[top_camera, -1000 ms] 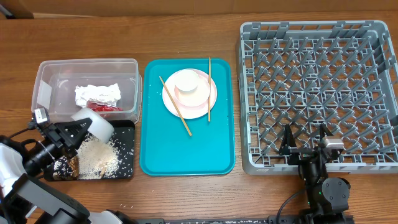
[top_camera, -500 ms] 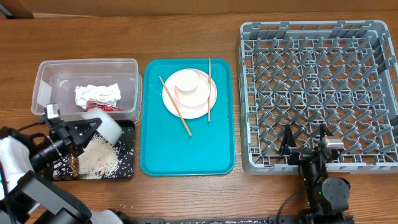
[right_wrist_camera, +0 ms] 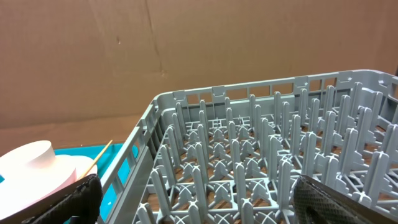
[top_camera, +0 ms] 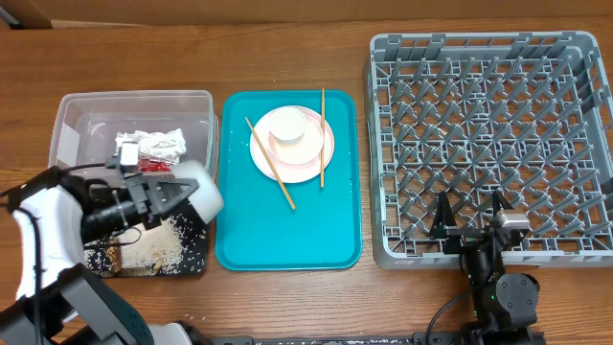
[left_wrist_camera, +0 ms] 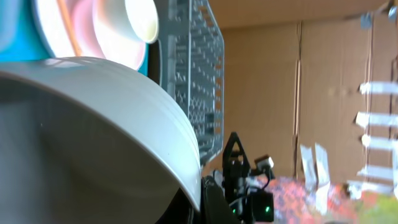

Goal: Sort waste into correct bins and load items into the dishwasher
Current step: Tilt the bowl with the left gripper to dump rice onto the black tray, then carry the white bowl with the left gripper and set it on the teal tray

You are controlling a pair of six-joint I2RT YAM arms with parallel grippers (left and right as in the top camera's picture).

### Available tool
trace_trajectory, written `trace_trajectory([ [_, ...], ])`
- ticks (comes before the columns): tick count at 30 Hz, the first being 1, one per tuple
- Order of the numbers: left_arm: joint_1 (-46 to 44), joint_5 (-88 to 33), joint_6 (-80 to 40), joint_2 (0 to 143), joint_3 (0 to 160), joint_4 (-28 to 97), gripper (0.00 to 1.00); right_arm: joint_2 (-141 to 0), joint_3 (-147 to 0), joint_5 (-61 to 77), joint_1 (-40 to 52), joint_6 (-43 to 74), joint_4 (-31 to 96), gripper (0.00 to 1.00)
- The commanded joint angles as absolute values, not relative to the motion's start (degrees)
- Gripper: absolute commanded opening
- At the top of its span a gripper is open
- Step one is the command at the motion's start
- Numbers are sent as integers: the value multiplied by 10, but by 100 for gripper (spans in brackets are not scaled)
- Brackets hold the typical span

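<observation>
Left gripper (top_camera: 176, 197) (clamped tight) holds white bowl (top_camera: 204, 196) sideways.

Overhead: straight down. Wrist views: low, near-horizontal. All share grey dish rack (top_camera: 490, 144).

Staged robotics test bench, wooden table (top_camera: 287, 297) walled in by plain brown cardboard sheets (right_wrist_camera: 186, 56) patched with strips of white tape (left_wrist_camera: 379, 87), grey dish rack (top_camera: 479, 40) and teal cafeteria tray (top_camera: 287, 240) set straight on the tabletop, rack toward its right edge

Table (top_camera: 287, 307) — tub (top_camera: 134, 96), teal tray (top_camera: 287, 240), rack (top_camera: 378, 144)
</observation>
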State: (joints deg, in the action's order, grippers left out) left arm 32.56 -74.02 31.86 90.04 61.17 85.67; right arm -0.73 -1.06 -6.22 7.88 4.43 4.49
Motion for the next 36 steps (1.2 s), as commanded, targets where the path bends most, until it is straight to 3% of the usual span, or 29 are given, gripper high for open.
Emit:
trace_trajectory([
  [1,292,-738,277,879,618,838,4,-2,-5,-63,76,41,42,100],
  [11,169,-574,-12,832,618,663,4,-2,-5,-63,76,41,42,100],
  [19,-38,-308,-206,799,618,555,4,-2,-4,-63,76,41,42,100],
  [27,-273,-84,-331,833,618,518,4,-2,-5,-63,76,41,42,100],
  [36,-383,3,-360,894,618,530,4,-2,-5,-63,76,41,42,100],
])
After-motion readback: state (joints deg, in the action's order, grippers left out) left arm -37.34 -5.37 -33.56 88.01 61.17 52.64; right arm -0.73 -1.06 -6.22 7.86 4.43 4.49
